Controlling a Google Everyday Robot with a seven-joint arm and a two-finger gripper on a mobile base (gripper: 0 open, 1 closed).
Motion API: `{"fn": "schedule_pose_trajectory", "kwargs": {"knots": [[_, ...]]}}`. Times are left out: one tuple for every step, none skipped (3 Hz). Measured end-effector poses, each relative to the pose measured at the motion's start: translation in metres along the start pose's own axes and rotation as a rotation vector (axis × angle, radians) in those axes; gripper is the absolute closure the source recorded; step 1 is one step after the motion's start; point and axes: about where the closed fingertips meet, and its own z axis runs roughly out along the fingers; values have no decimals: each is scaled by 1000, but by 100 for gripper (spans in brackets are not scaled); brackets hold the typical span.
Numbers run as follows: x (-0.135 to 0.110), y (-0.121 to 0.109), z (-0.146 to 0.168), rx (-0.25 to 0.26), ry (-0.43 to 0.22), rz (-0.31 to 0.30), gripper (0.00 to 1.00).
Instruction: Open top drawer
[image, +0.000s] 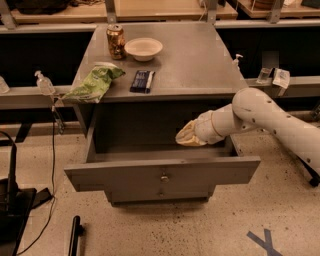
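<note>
The top drawer (125, 179) of the grey cabinet is pulled far out toward me. Its wide flat front has a small round metal knob (163, 177) at centre, and its inside looks bare. A narrower drawer front (150, 192) shows just below it. My gripper (186, 135) comes in from the right on the white arm (270, 120). It hovers over the right half of the open drawer, above the front panel and not touching the knob.
On the cabinet top (200, 60) stand a can (115, 41), a white bowl (143, 48), a green chip bag (94, 83) at the left edge and a dark packet (141, 81). Shelving rails with spray bottles (43, 83) flank it. Black gear (12, 215) sits lower left.
</note>
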Motion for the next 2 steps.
{"fn": "schedule_pose_trajectory", "kwargs": {"knots": [[4, 6, 10, -23, 21, 13, 100], [4, 32, 11, -91, 32, 24, 100]]}}
